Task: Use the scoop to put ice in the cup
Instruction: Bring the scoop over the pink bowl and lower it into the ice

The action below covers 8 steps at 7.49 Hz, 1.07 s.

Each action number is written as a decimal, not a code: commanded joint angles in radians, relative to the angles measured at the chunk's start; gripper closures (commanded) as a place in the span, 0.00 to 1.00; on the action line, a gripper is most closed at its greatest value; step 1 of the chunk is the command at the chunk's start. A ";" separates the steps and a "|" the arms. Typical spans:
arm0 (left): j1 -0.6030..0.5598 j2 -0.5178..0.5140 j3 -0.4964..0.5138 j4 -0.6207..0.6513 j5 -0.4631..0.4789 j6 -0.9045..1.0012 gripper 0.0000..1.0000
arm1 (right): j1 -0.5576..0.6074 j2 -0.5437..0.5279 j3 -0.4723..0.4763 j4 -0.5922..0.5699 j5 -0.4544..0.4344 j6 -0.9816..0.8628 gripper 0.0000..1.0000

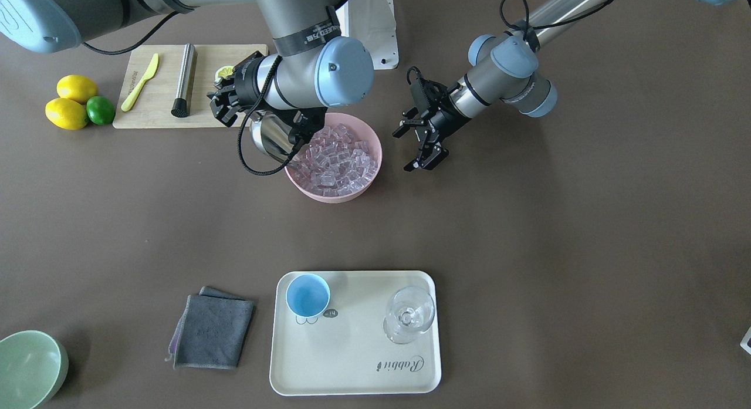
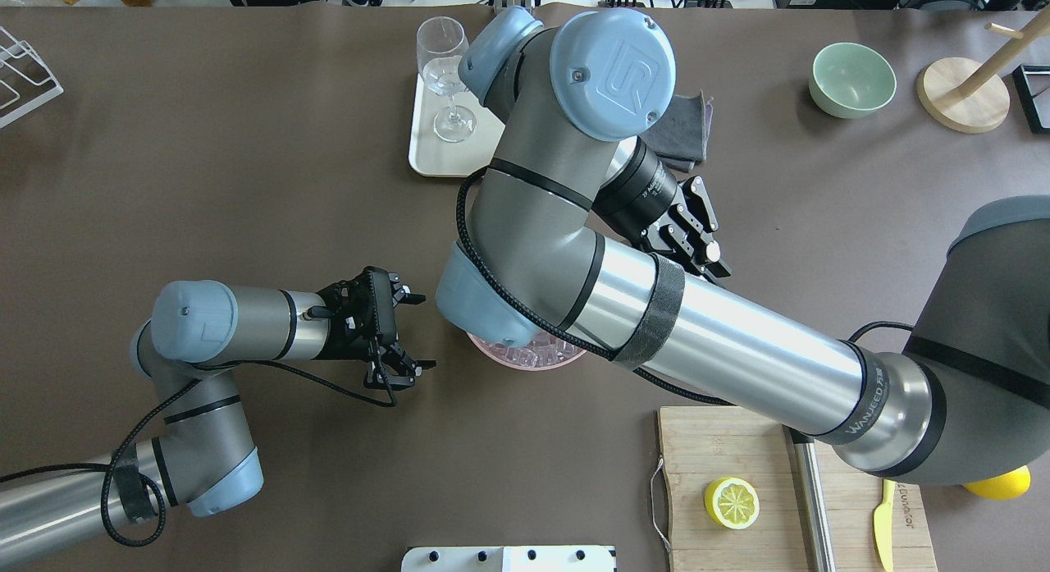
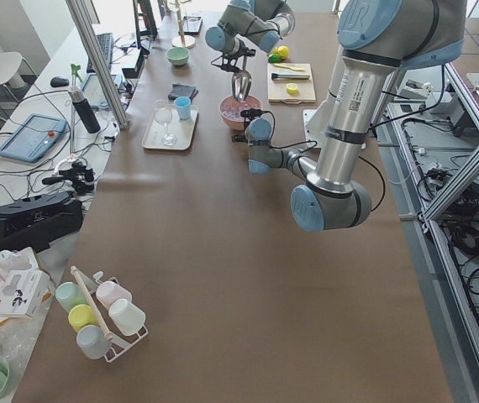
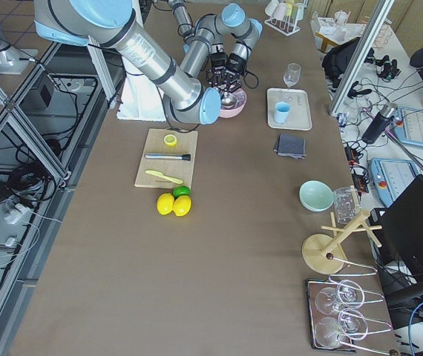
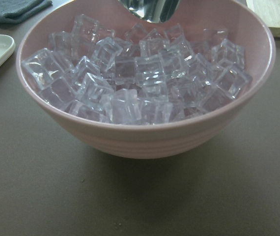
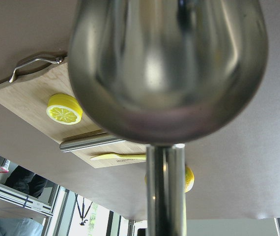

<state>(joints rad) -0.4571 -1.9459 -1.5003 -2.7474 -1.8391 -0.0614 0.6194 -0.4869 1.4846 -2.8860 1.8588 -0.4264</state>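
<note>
Left end effector (image 2: 420, 330): released, nothing in it; hovers low just beside the pink bowl (image 5: 145, 132), with its wrist camera looking into the bowl.
Ice (image 5: 140, 83): heaped near the rim of that bowl, directly ahead of the Left end effector. Judged hard, slick and loose. The cubes should slide and roll rather than stack, so a heaped load would likely spill.
Scoop (image 6: 169, 69): trough tip over the bowl's rim, on the side away from the Left end effector. Rigid, smooth steel. The thin round handle is the place to hold, though it may twist under a loaded trough.
Right end effector (image 2: 712, 256): clenched on the Scoop handle, judged from the trough hanging fixed before its wrist camera; the pads are not visible.
Cup (image 1: 308, 294): empty and upright on the cream tray (image 1: 352, 368), well apart from both end effectors, across the desk. Judged light and small-mouthed, so easy to knock or overshoot.
</note>
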 commanded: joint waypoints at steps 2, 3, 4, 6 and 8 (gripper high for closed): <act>0.002 -0.005 0.002 0.000 0.018 -0.003 0.02 | -0.047 0.008 -0.017 -0.007 -0.006 0.067 1.00; 0.000 -0.007 0.002 0.002 0.020 -0.003 0.02 | -0.059 0.010 -0.017 -0.012 -0.006 0.074 1.00; 0.000 -0.011 0.002 0.003 0.021 -0.003 0.02 | -0.067 0.008 -0.017 -0.012 -0.007 0.077 1.00; 0.000 -0.022 0.005 0.005 0.079 -0.003 0.02 | -0.079 -0.001 -0.017 -0.004 -0.016 0.089 1.00; 0.002 -0.031 0.011 0.006 0.083 -0.003 0.02 | -0.082 -0.007 -0.015 0.020 -0.016 0.092 1.00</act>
<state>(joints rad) -0.4567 -1.9674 -1.4946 -2.7422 -1.7657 -0.0644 0.5409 -0.4883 1.4681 -2.8883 1.8434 -0.3390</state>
